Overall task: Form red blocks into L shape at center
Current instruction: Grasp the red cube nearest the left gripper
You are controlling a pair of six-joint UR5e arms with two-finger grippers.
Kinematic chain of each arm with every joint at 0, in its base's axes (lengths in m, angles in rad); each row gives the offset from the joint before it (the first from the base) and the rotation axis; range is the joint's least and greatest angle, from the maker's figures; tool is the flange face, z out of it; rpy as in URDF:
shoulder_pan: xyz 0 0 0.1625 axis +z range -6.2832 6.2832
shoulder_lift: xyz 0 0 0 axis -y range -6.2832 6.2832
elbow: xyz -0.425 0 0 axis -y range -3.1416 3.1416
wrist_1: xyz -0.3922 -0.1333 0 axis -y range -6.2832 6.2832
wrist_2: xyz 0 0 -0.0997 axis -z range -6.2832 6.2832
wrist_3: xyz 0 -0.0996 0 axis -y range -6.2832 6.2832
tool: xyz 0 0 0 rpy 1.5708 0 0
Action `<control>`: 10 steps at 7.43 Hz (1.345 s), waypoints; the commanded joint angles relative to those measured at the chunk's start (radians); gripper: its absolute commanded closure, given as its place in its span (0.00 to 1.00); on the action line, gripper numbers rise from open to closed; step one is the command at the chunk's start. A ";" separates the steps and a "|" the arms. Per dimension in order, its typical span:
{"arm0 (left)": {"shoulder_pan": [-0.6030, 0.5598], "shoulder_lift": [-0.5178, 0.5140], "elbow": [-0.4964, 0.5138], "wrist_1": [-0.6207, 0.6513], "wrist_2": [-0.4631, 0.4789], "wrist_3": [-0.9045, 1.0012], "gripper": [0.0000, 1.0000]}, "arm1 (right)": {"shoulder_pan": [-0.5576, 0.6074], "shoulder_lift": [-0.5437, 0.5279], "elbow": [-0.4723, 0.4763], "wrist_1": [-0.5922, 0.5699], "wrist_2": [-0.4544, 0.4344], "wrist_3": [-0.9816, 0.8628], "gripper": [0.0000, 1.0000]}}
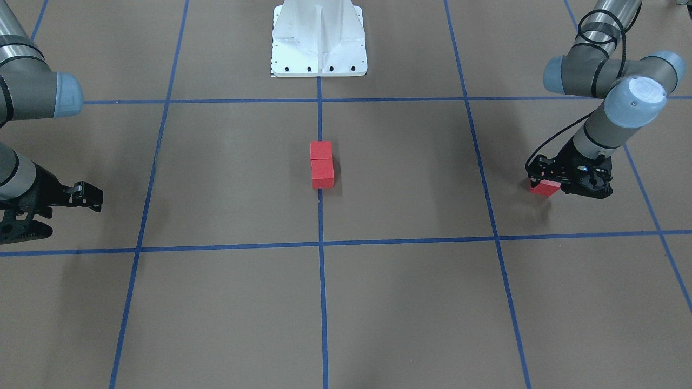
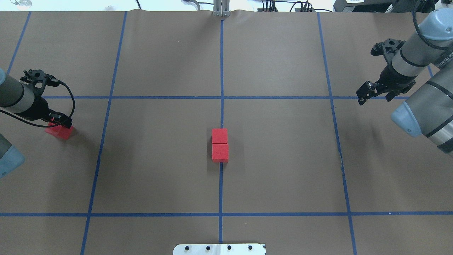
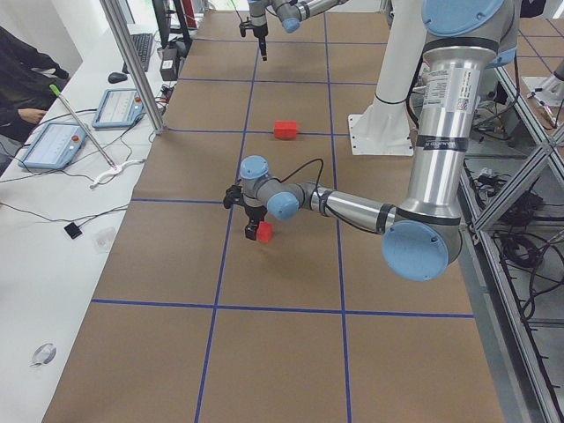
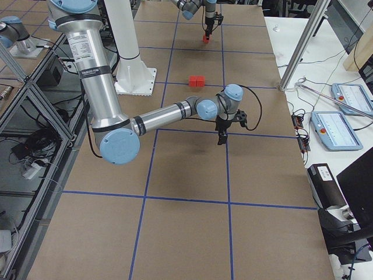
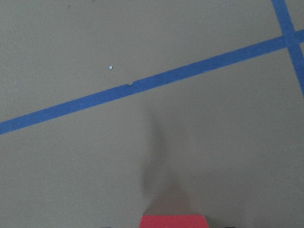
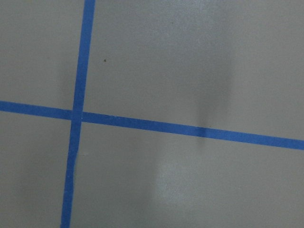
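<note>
Two red blocks [image 2: 219,136] [image 2: 220,152] lie touching in a straight row on the middle blue line at the center [image 2: 221,117]; the front-facing view shows them too [image 1: 321,150] [image 1: 323,174]. A third red block [image 2: 59,131] [image 1: 544,187] is far out on my left side, under my left gripper [image 2: 58,123] [image 1: 550,182], whose fingers are still closing around it close to the floor. The block's top edge shows at the bottom of the left wrist view [image 5: 174,221]. My right gripper [image 2: 376,94] [image 1: 62,209] hovers open and holds nothing, far out on the right.
The white pedestal base [image 1: 319,43] [image 2: 219,249] stands behind the center blocks. Blue tape lines [image 6: 142,124] divide the brown floor into squares. A side bench with tablets [image 3: 53,145], a metal post [image 3: 132,62] and a seated person [image 3: 18,79] borders the far edge.
</note>
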 commanded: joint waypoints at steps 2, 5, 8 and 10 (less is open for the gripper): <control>0.000 0.001 0.003 0.003 -0.068 -0.016 0.18 | 0.000 0.000 0.000 0.000 0.001 0.002 0.00; 0.001 0.007 0.005 0.005 -0.069 -0.032 0.32 | 0.000 0.000 0.004 0.000 0.001 0.002 0.00; 0.001 0.003 0.003 0.014 -0.071 -0.035 1.00 | 0.000 0.000 0.002 0.000 0.001 0.002 0.00; -0.005 -0.047 -0.024 0.117 -0.179 -0.085 1.00 | 0.000 0.000 0.002 0.000 0.001 0.000 0.00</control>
